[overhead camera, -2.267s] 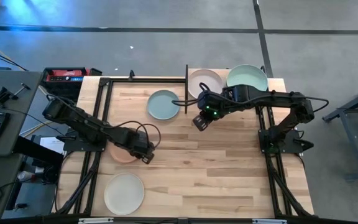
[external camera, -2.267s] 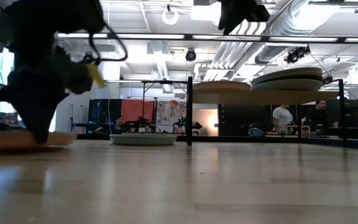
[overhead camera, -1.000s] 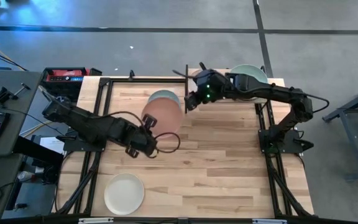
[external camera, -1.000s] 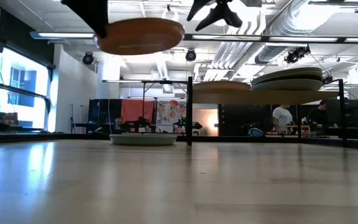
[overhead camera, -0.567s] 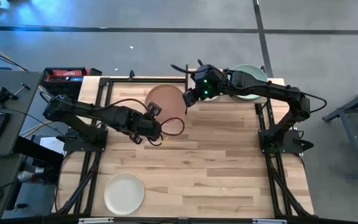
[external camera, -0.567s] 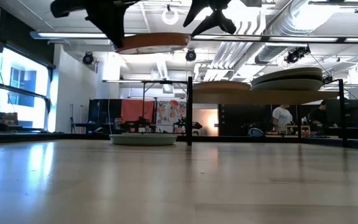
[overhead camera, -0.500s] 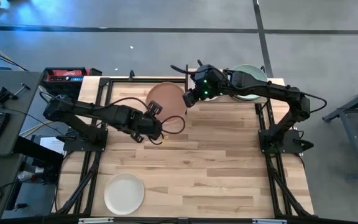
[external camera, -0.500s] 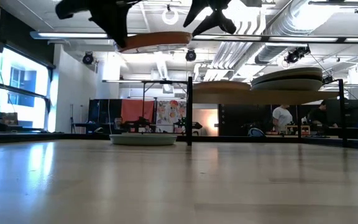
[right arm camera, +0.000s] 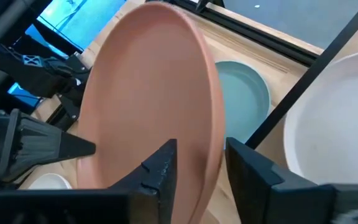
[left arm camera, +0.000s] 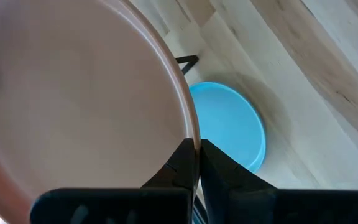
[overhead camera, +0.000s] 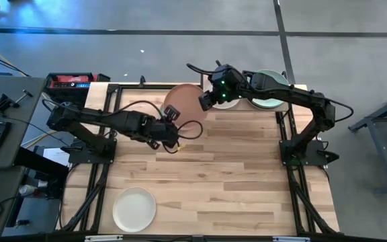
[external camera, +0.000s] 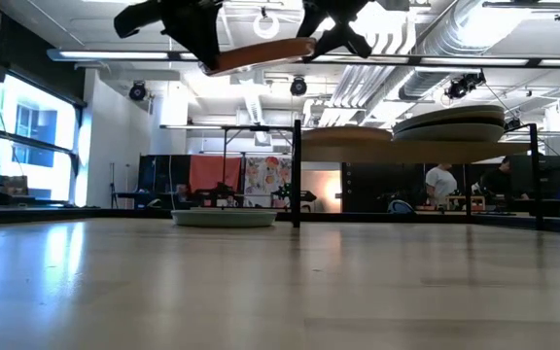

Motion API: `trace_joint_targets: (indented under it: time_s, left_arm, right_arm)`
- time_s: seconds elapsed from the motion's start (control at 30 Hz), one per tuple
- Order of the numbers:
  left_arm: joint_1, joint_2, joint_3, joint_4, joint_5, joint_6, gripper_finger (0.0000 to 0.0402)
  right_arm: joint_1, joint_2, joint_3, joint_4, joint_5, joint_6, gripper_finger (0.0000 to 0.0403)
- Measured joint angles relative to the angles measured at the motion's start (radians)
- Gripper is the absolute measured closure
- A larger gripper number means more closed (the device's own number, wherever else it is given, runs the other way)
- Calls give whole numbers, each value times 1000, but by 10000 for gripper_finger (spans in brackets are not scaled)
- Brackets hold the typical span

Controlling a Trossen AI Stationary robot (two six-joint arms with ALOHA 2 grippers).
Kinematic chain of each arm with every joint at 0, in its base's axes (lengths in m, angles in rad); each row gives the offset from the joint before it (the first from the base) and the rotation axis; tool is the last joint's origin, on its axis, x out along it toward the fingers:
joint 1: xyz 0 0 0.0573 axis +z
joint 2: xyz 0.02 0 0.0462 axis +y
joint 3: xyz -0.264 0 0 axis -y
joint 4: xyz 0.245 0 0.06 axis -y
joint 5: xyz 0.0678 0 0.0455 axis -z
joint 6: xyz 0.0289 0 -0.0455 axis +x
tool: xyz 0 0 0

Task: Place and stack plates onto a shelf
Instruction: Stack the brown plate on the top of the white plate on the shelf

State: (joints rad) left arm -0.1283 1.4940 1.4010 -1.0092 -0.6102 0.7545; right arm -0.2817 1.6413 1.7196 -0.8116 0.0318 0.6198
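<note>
Holding the orange plate [overhead camera: 183, 101] up high, my left gripper [overhead camera: 172, 136] pinches its near rim so my half-open right gripper [right arm camera: 197, 163] can straddle its far-right rim.

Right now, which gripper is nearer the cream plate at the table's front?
Left. The left gripper, shut on the pink plate mid-table, is closer to the cream plate; the right gripper is at the shelf.

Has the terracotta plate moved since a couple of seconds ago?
Yes. The terracotta plate lay on the table near its left side; the left gripper has carried it up toward the shelf, above the light blue plate.
</note>
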Motion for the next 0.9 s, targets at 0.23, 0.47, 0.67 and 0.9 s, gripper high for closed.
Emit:
trace_joint_targets:
  time_s: [0.23,0.47,0.67,0.9]
  left_arm:
    - [11,0,0,11,2,9,401]
    - [9,0,0,21,3,11,397]
    - [9,0,0,27,3,6,374]
    - [10,0,0,29,2,-110,327]
  right_arm:
    - [-2,0,0,-3,0,-15,383]
    - [-1,0,0,-36,6,5,398]
    - [-1,0,0,-46,4,25,401]
    - [0,0,0,-47,5,40,402]
